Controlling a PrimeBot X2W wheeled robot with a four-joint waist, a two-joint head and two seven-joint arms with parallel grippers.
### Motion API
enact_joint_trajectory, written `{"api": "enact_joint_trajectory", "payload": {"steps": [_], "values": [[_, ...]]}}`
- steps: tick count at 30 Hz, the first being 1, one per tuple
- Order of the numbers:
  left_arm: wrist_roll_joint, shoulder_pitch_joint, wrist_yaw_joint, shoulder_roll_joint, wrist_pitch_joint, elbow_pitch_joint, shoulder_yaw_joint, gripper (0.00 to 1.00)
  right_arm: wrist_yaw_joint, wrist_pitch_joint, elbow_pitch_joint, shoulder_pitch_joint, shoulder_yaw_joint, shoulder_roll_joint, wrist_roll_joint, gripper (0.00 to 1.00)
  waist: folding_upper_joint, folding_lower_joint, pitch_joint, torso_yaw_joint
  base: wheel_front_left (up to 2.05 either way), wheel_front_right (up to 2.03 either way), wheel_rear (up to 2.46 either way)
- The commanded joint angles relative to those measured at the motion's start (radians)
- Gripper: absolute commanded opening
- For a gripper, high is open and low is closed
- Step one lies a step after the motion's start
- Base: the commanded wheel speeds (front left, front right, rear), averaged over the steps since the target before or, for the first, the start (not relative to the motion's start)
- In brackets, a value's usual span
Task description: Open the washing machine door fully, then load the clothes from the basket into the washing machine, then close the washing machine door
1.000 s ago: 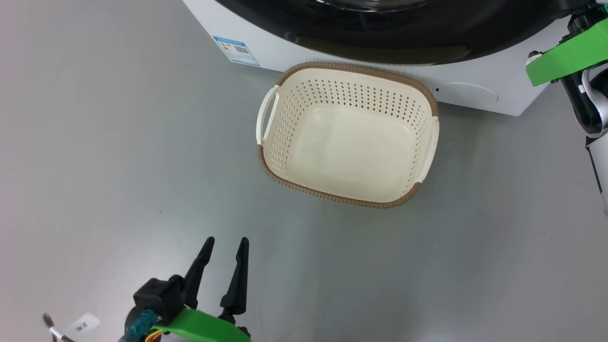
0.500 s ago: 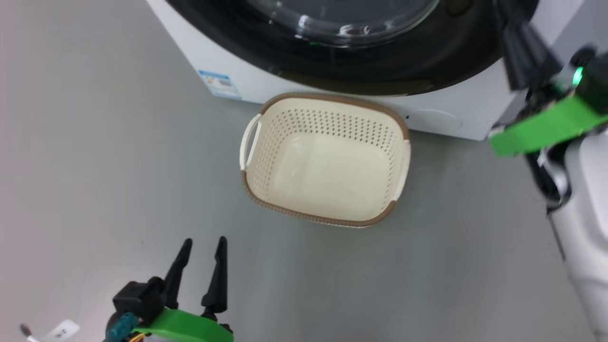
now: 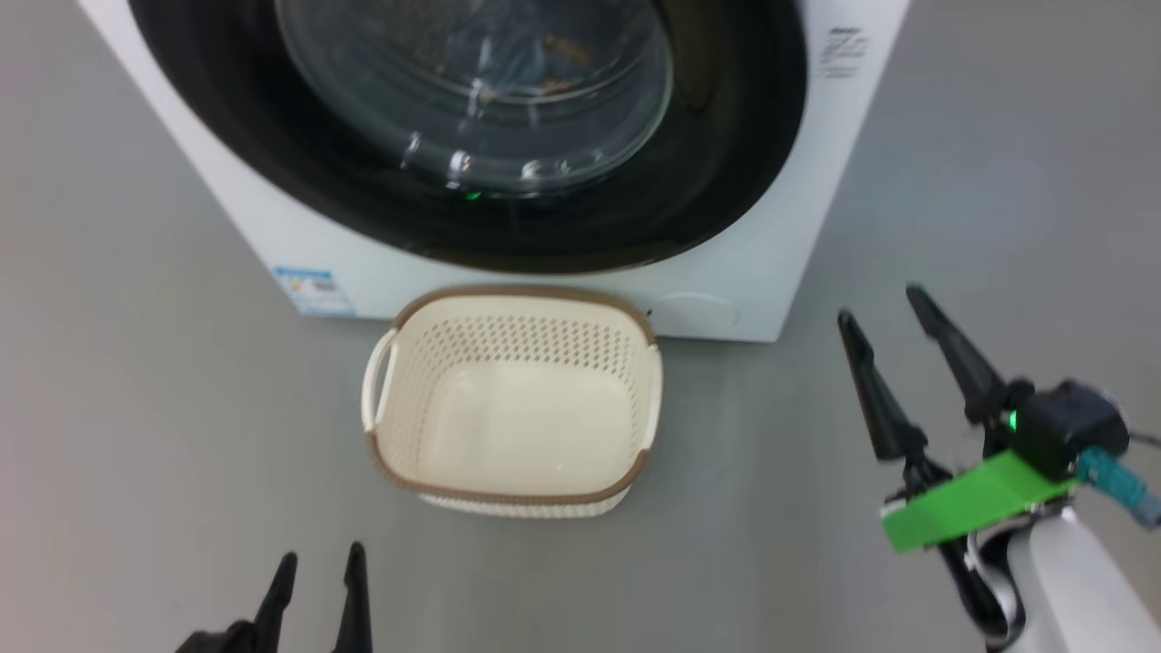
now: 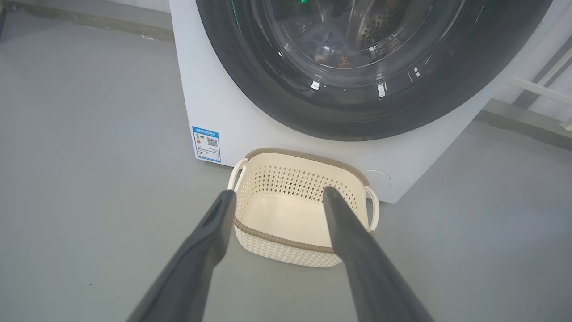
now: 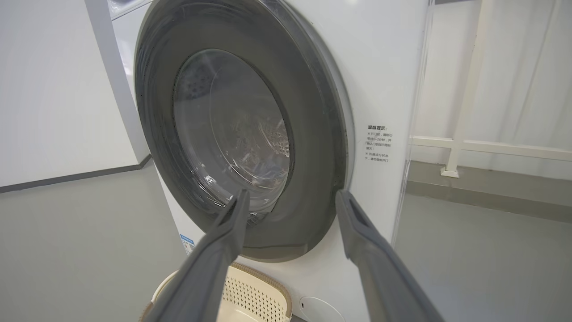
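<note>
Both claws spread wide, holding nothing.
The right claw [image 3: 878,304] hangs over the floor [image 3: 771,508], the washing machine [image 3: 798,227] ahead of it; the left claw [image 3: 322,553] points at the basket [image 3: 508,304] ahead; beyond it the washing machine door [image 3: 726,181] is shut, the clothes [image 4: 328,44] behind its glass.

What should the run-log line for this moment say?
washing machine door: closed | basket: empty | clothes: inside, seen through door | left gripper: open, holding nothing | right gripper: open, holding nothing
</note>
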Motion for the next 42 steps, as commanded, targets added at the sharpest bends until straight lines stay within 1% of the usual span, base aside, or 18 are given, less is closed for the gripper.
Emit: {"api": "enact_joint_trajectory", "payload": {"steps": [1, 4, 5, 10, 16, 21, 31, 37, 38, 42], "values": [[0.012, 0.012, 0.008, 0.012, -0.007, -0.027, 0.043, 1.0, -0.006, -0.002, -0.034, 0.045, 0.009, 0.015, -0.004, 1.0, 0.0, 0.0001, -0.117, -0.116, 0.0, 0.0, 0.0], [0.02, 0.043, 0.01, 0.012, -0.007, -0.034, 0.063, 1.0, -0.006, -0.002, -0.047, 0.119, -0.007, 0.036, -0.003, 1.0, 0.0, 0.0001, -0.151, -0.152, 0.0, 0.0, 0.0], [0.02, 0.043, 0.01, 0.012, -0.007, -0.034, 0.063, 1.0, -0.006, -0.002, -0.047, 0.119, -0.007, 0.036, -0.003, 1.0, 0.0, 0.0001, -0.151, -0.152, 0.0, 0.0, 0.0], [0.035, 0.086, 0.014, 0.012, -0.007, -0.048, 0.087, 1.0, -0.006, -0.002, -0.062, 0.212, -0.037, 0.053, -0.014, 1.0, 0.0, 0.0001, -0.182, -0.201, 0.0, 0.0, 0.0], [0.039, 0.112, 0.012, 0.012, -0.007, -0.056, 0.114, 1.0, -0.006, -0.002, -0.072, 0.294, -0.096, 0.077, -0.032, 1.0, 0.0, 0.0001, -0.201, -0.228, 0.0, 0.0, 0.0], [0.039, 0.126, 0.008, 0.012, -0.007, -0.057, 0.126, 1.0, -0.006, -0.002, -0.061, 0.34, -0.133, 0.094, -0.047, 1.0, 0.0, 0.0001, -0.21, -0.234, 0.0, 0.0, 0.0], [0.037, 0.144, 0.005, 0.012, -0.007, -0.056, 0.133, 1.0, -0.006, -0.002, -0.022, 0.397, -0.209, 0.123, -0.063, 1.0, 0.0, 0.0001, -0.223, -0.214, 0.0, 0.0, 0.0], [0.033, 0.148, -0.001, 0.012, -0.007, -0.053, 0.131, 1.0, -0.006, -0.002, -0.016, 0.397, -0.208, 0.128, -0.068, 1.0, 0.0, 0.0001, -0.224, -0.211, 0.0, 0.0, 0.0], [0.031, 0.17, -0.002, 0.003, 0.0, -0.029, 0.1, 0.0, 0.0, 0.002, 0.005, 0.408, -0.231, 0.142, -0.062, 0.0, 0.0, 0.0001, -0.224, -0.211, 0.0, 0.0, 0.0], [0.03, 0.172, -0.001, -0.009, 0.002, 0.018, 0.095, 0.0, 0.0, 0.003, 0.059, 0.41, -0.23, 0.152, -0.061, 0.0, 0.0, 0.0001, -0.224, -0.211, 0.0, 0.0, 0.0]]}}
